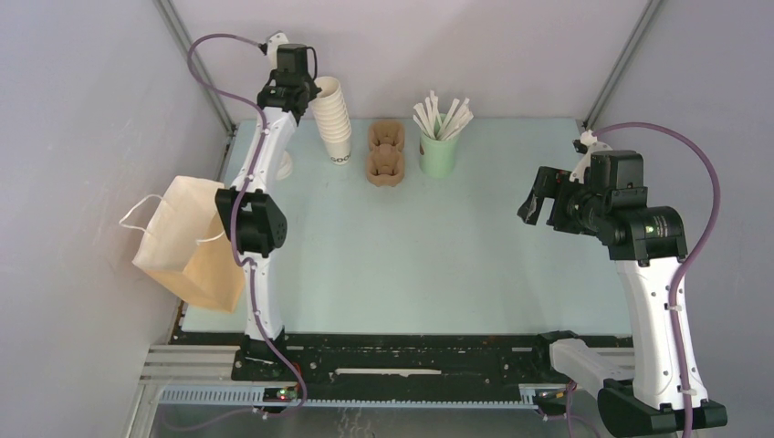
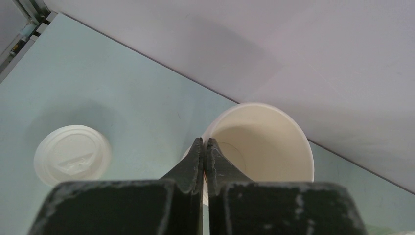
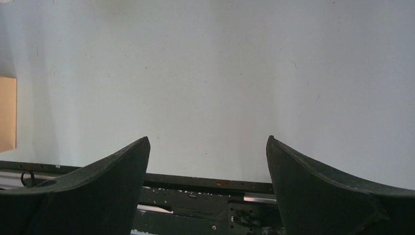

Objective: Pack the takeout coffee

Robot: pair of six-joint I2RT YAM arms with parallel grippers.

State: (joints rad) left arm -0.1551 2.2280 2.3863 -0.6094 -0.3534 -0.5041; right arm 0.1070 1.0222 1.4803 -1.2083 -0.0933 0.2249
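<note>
A stack of nested cream-white paper cups (image 1: 332, 123) stands at the back left, with dark lettering near its base. My left gripper (image 1: 299, 97) is at the top of the stack. In the left wrist view it (image 2: 204, 143) is shut on the near rim of the uppermost cup (image 2: 266, 142), one finger inside and one outside. The white round lid (image 2: 72, 154) lies flat on the table to the left of the cup; in the top view it (image 1: 284, 167) is partly hidden by the left arm. My right gripper (image 1: 538, 203) is open and empty (image 3: 208, 142) above the table's right side.
An open tan paper bag (image 1: 187, 242) with white handles sits at the table's left edge, beside the left arm; its edge shows in the right wrist view (image 3: 7, 112). A brown pulp cup carrier (image 1: 385, 152) and a pale green cup of white sticks (image 1: 438, 146) stand at the back.
</note>
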